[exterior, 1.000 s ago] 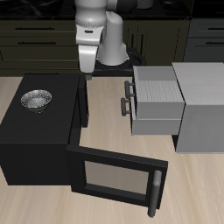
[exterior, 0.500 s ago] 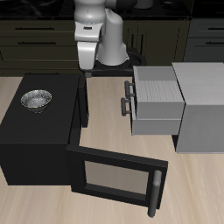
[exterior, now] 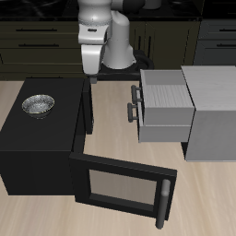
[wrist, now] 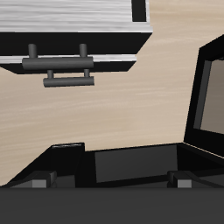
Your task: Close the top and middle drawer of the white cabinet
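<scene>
The white cabinet (exterior: 214, 111) stands on the table with its top drawer (exterior: 166, 85) and middle drawer (exterior: 164, 118) both pulled out toward the table's middle. Each drawer has a short dark bar handle; the middle drawer's handle (exterior: 130, 112) sticks out a little farther than the top drawer's handle (exterior: 138, 95). My gripper (exterior: 90, 79) hangs open and empty, apart from the drawers, near the black box's back corner. The wrist view shows the top drawer (wrist: 70, 17), both handles (wrist: 68, 80) and my spread fingertips (wrist: 39, 184).
A black box (exterior: 37, 143) stands beside the drawers, its glass-paned door (exterior: 120, 184) swung open toward the table's front edge. A metal bowl (exterior: 38, 105) sits on top of the box. Dark counter cabinets (exterior: 37, 46) run behind the table.
</scene>
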